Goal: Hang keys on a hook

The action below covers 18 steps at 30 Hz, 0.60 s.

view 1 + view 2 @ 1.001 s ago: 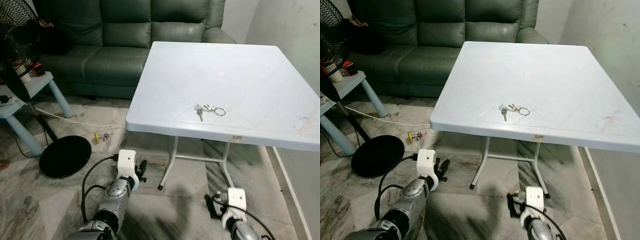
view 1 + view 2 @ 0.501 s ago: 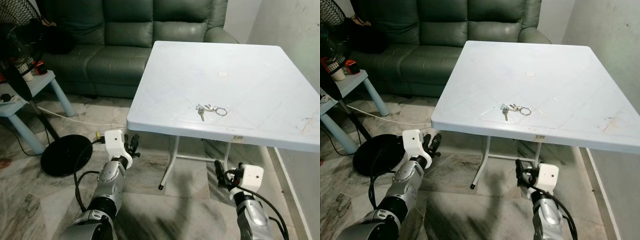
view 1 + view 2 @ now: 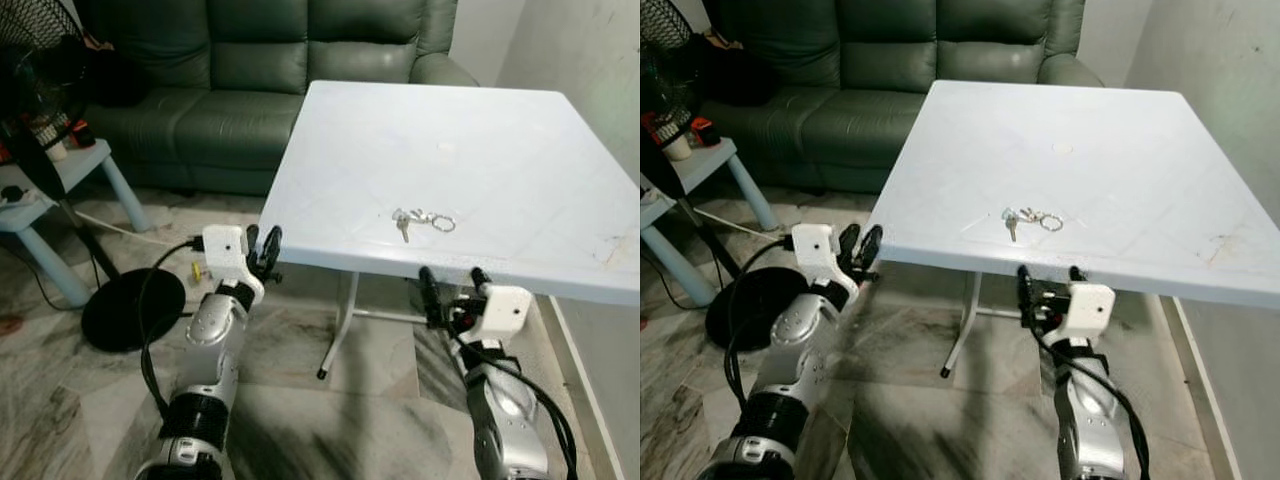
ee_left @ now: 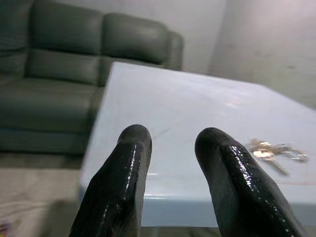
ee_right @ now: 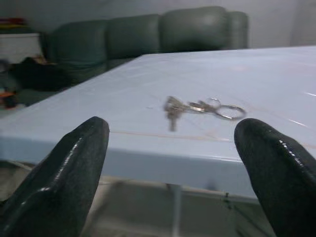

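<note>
A bunch of keys [image 3: 420, 220] on a ring lies flat on the white plastic table [image 3: 450, 120], close to its front edge. My right gripper [image 3: 451, 279] is held just above and in front of that edge, almost in line with the keys [image 5: 202, 106], with its fingers [image 5: 74, 163] spread wide apart and nothing between them. My left gripper [image 3: 264, 240] is raised at the table's front left corner. It is open by a narrow gap and holds nothing. In the left wrist view the keys [image 4: 274, 150] lie off to one side on the tabletop.
A dark green sofa [image 3: 250, 70] stands behind the table. On the left are a standing fan with a round black base [image 3: 130, 310], a small pale blue side table [image 3: 60, 190] and a cable on the marble floor. A wall [image 3: 590, 60] runs along the table's right side.
Both arms have come up from below the height of the tabletop to a little above it. The keys have not moved.
</note>
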### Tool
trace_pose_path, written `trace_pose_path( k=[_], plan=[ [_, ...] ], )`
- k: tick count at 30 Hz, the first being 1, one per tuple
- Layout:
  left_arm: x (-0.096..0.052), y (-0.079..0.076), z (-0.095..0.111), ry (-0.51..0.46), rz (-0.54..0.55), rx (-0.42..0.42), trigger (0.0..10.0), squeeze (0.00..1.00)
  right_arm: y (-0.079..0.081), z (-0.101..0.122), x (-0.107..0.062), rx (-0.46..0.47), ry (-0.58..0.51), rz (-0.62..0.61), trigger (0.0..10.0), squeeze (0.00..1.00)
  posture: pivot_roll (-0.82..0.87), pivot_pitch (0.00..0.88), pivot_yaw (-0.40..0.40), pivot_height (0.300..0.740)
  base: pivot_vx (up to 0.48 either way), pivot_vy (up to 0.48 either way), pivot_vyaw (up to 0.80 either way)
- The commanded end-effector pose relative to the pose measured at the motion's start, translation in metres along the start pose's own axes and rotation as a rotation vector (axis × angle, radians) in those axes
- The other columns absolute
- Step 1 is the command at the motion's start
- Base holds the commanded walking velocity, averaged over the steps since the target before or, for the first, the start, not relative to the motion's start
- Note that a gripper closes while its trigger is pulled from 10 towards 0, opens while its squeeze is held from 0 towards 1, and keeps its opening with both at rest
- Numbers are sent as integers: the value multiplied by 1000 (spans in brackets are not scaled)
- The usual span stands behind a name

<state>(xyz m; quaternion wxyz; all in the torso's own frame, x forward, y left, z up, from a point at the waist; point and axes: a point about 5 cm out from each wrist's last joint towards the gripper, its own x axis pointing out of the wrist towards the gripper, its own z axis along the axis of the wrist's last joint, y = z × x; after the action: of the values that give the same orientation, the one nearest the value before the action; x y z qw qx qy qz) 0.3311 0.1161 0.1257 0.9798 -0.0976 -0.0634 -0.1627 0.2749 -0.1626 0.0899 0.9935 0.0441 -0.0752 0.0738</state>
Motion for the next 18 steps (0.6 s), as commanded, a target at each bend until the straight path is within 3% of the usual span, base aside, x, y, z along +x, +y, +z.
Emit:
trace_pose_path(
  k=[1, 10, 18],
  plan=[
    [-2, -3, 4, 3, -24, -10, 10000, 0, 8, 9, 1, -21, -18, 49, 10000, 0, 63, 0, 11, 740, 0, 0, 0],
    [-26, -4, 6, 30, -45, -16, 10000, 0, 13, 14, -15, -48, 30, 89, 10000, 0, 61, 0, 14, 740, 0, 0, 0],
    [-27, 9, 14, 35, 6, 3, 10000, 0, 10, 20, -13, -89, 43, 95, 10000, 0, 64, 0, 10, 740, 0, 0, 0]
  ],
)
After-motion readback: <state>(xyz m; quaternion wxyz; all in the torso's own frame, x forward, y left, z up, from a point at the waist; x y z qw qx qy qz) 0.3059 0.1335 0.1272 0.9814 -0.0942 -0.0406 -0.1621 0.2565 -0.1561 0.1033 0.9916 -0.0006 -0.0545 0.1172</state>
